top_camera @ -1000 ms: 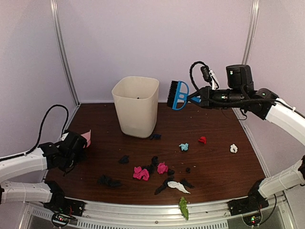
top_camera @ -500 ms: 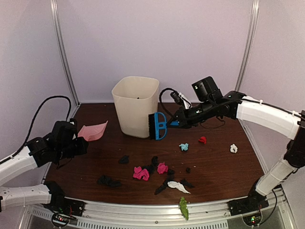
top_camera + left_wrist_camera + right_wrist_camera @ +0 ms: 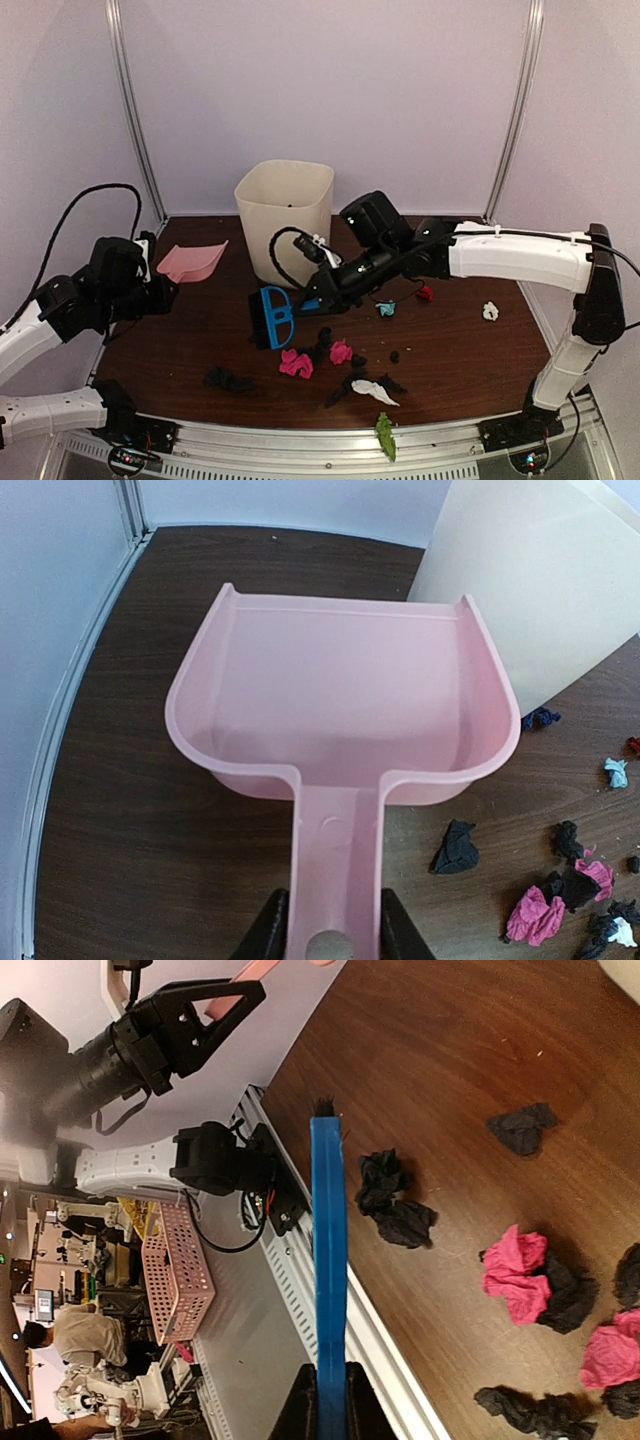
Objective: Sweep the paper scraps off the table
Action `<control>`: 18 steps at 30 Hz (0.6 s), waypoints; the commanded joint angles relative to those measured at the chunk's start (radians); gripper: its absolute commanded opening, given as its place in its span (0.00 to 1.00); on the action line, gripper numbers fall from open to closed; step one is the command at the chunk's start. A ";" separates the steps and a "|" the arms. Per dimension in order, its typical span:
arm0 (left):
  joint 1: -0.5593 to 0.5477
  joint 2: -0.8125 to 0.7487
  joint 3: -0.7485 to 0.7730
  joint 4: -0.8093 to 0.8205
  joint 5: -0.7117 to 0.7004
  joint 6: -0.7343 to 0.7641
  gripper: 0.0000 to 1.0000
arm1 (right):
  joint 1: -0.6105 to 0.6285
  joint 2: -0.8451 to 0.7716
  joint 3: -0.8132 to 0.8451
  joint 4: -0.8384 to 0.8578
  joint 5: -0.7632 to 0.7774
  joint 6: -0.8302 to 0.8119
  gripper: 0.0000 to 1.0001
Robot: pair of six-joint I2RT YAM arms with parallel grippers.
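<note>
Empty pink dustpan (image 3: pixel 340 710) tight in left gripper (image 3: pixel 333 932) — blue brush (image 3: pixel 328 1260) tight in right gripper (image 3: pixel 328 1402).

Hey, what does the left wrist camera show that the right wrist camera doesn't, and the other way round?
Only the left wrist view: the inside of the pink dustpan, its handle clamped in the left gripper, and a light blue scrap. Only the right wrist view: the blue brush, edge-on in the shut right gripper, and the metal rail at the front edge. Both: the dark table with pink and black paper scraps.
</note>
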 commanded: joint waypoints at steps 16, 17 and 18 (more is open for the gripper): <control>0.000 -0.143 0.177 -0.145 0.043 0.018 0.16 | 0.313 0.515 0.435 0.116 0.079 0.490 0.00; 0.001 -0.151 0.179 -0.152 0.048 0.019 0.16 | 0.313 0.530 0.441 0.102 0.085 0.490 0.00; 0.000 -0.158 0.180 -0.153 0.055 0.023 0.16 | 0.312 0.542 0.441 0.087 0.088 0.486 0.00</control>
